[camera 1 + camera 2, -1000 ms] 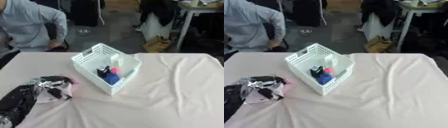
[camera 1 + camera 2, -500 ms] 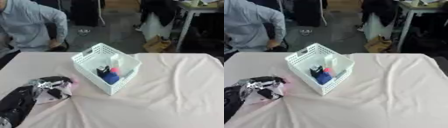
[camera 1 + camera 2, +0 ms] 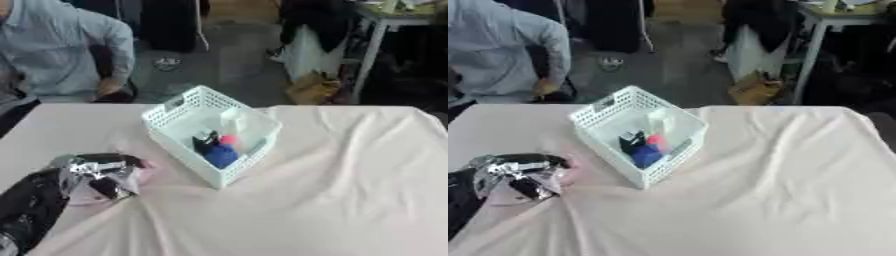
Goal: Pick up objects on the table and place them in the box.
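Presently the white lattice box [image 3: 179,112] stands near the middle of the table [image 3: 350,165], set at an angle, its long sides running from upper left to lower right. Inside it lie a blue object [image 3: 221,156], a small pink object [image 3: 229,140] just above it, a dark piece [image 3: 206,142] to their left, and a pale whitish item [image 3: 238,122] against the far wall; these cannot be identified further. To the left of the box, well apart from it, the robot's left hand [image 3: 96,172] rests on the pale wrinkled cloth that covers the table, its fingers [image 3: 114,187] curled round a fold of that cloth, which looks pinkish beside the hand. The black left arm [image 3: 26,210] enters from the lower left corner. The right hand appears in neither view.
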Controlling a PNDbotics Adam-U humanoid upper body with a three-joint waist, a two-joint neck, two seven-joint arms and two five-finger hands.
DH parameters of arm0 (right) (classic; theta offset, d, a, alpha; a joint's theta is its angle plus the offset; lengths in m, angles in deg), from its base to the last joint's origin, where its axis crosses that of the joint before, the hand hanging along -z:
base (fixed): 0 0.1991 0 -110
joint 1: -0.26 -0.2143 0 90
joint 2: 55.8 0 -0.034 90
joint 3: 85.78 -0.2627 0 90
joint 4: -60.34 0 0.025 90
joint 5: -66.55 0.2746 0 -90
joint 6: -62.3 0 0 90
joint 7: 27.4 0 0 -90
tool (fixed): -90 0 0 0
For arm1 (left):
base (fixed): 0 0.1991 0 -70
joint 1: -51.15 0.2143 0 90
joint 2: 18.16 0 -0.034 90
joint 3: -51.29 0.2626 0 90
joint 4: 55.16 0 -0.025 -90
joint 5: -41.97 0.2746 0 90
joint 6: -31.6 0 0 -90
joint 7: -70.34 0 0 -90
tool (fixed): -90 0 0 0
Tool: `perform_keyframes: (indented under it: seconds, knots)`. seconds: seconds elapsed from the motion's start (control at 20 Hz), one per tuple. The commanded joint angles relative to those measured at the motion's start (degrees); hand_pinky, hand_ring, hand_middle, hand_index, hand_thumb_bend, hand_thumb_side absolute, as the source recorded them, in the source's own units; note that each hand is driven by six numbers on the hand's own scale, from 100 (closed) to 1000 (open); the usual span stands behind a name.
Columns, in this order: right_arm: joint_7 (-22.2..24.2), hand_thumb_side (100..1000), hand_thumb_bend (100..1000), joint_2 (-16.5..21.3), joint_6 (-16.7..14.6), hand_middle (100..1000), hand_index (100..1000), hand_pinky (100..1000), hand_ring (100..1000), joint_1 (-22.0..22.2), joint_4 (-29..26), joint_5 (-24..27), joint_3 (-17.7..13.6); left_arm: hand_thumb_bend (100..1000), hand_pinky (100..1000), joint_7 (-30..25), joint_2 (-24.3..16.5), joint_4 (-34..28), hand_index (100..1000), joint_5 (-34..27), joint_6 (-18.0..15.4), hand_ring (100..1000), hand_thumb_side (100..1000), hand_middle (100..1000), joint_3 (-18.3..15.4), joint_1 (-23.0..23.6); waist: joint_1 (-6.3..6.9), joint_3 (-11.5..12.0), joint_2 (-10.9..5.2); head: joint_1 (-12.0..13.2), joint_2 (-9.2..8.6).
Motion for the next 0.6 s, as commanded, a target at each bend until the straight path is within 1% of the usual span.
perform_keyframes:
  seconds: [0.05,0.25,0.45,0.55,0.6]
  knots:
    - [-0.27,970,100,0.75,0.12,749,773,822,871,-1.05,-0.87,-0.35,-0.03,243,100,-4.85,-1.56,-0.71,158,-2.59,-0.12,100,289,100,3.14,0.56,0.42,0.27,-1.02,-0.09,0.21]
    - [-0.23,962,100,0.67,0.26,750,773,823,871,-1.06,-0.87,-0.46,0.08,236,100,-7.97,-3.25,-4.5,157,-6.91,1.24,100,282,100,5.12,-0.13,0.55,0.22,-1.16,0.13,0.24]
    - [-0.21,957,100,0.65,0.24,750,773,823,871,-1.05,-0.87,-0.69,0.16,224,100,-10.34,-4.57,-7.82,156,-11.78,3.54,100,278,100,6.41,-0.62,0.65,0.11,-1.25,0.23,0.37]
    - [-0.18,957,100,0.57,0.27,750,773,823,872,-1.05,-0.87,-0.74,0.24,214,100,-11.27,-5.15,-9.72,157,-14.02,4.74,100,275,100,7.06,-0.83,0.69,0.11,-1.27,0.28,0.35]
    - [-0.15,956,100,0.52,0.29,750,773,824,872,-1.06,-0.87,-0.75,0.28,190,100,-11.56,-5.38,-10.87,156,-15.25,5.28,100,266,100,7.31,-1.04,0.71,0.12,-1.3,0.28,0.34]
